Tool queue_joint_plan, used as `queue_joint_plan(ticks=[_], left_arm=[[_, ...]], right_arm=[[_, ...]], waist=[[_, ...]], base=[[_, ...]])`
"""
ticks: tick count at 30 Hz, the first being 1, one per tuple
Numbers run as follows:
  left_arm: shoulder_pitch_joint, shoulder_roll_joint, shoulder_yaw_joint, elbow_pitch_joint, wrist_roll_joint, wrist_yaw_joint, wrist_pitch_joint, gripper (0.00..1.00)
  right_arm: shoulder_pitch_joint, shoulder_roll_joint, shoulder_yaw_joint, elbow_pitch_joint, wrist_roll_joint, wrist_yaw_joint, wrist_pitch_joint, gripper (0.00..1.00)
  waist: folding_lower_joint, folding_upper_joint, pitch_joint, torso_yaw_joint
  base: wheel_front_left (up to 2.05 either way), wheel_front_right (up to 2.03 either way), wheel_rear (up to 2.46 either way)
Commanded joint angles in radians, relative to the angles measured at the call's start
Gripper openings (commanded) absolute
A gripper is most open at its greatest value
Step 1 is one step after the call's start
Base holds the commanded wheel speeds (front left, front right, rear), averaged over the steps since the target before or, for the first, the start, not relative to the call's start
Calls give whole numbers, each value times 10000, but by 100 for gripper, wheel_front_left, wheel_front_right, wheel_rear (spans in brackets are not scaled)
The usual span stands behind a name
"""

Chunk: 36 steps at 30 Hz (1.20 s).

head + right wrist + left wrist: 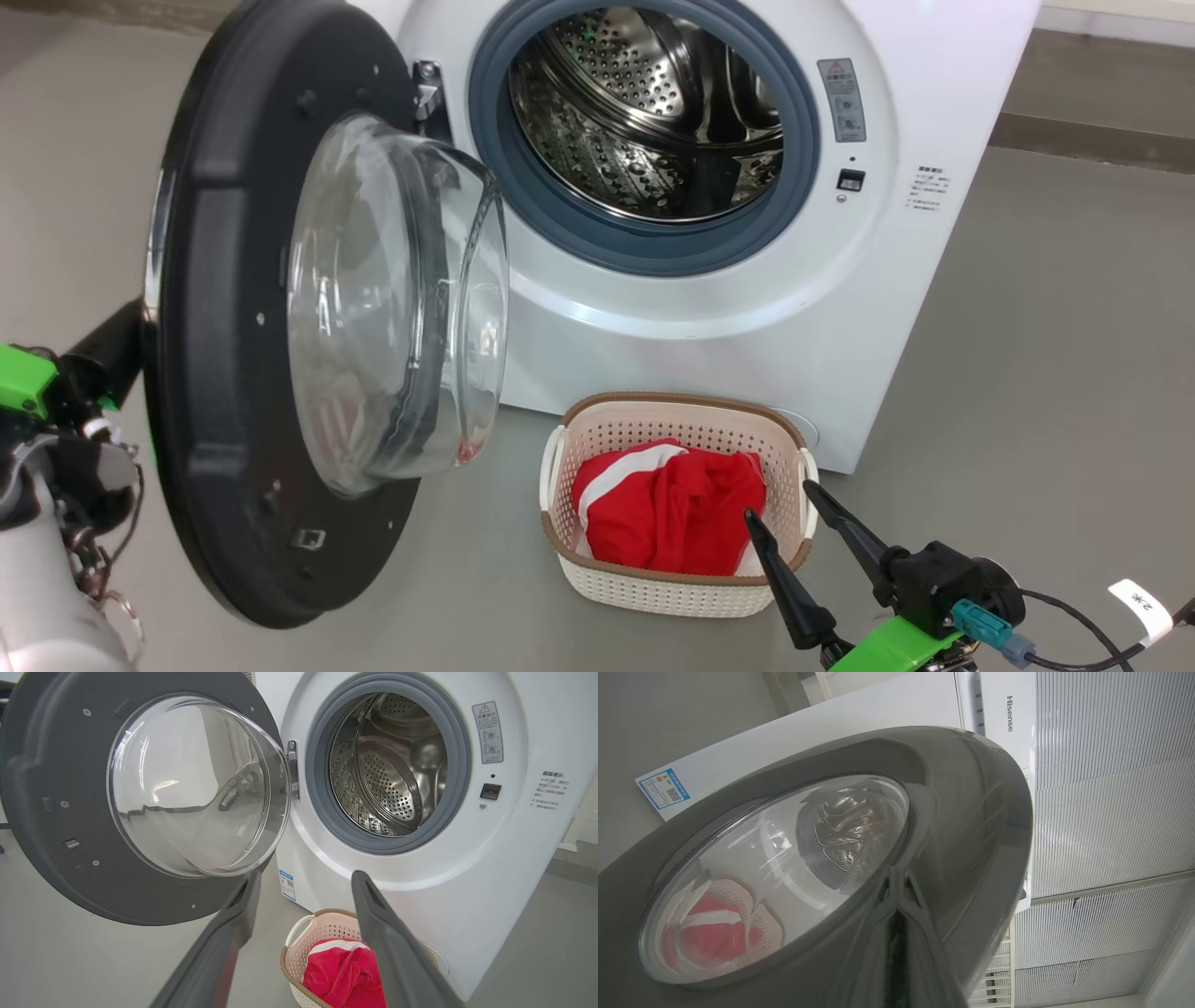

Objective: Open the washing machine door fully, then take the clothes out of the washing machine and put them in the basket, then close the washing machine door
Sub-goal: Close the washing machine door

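Observation:
The washing machine [896,308] stands with its steel drum [653,103] showing no cloth inside. Its door [215,280] is swung out to the left, the clear bulge [401,299] facing me. My left gripper [135,322] is shut, its tips at the door's outer rim behind the left edge. In the left wrist view the joined fingers [899,933] lie against the glossy door [962,812]. The basket [597,579] sits on the floor before the machine with red clothes [672,504] in it. My right gripper [780,501] hangs open beside the basket's right end, holding nothing, and in its own view the right gripper [303,882] spreads above the basket [299,947] and clothes [345,975].
Grey floor [1055,373] stretches to the right of the machine, with a raised ledge [1092,140] at the back right. A cable with a white tag [1144,607] trails from my right wrist. A white ribbed unit [1111,788] stands behind the door in the left wrist view.

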Motion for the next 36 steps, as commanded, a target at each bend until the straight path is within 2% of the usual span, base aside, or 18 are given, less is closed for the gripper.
queue_joint_plan(ticks=[1, 9, 21, 28, 36], left_arm=[[130, 161, 61, -478, -160, 97, 225, 0], [889, -4, -632, -1988, -1276, 813, 504, 0], [2211, -9, -3023, -3767, -3213, 1703, -663, 0], [2597, -10, -3657, -4215, -3760, 1905, -1148, 0], [2790, -10, -4165, -4420, -4181, 1922, -1565, 0]], right_arm=[[-124, 13, 210, -280, -31, 62, -93, 100], [-127, 31, 238, -271, -46, 62, -93, 100], [-212, 36, 201, -296, -88, 62, -93, 100], [-255, 34, 214, -306, -89, 62, -93, 100], [-306, 16, 215, -291, -88, 62, -93, 100]], waist=[[0, 0, 13, -56], [0, 0, 91, -256], [0, 0, 197, -522], [0, 0, 246, -677], [0, 0, 349, -921]], base=[[0, 0, 0], [0, 0, 0], [0, 0, 0], [0, 0, 0], [0, 0, 0]])
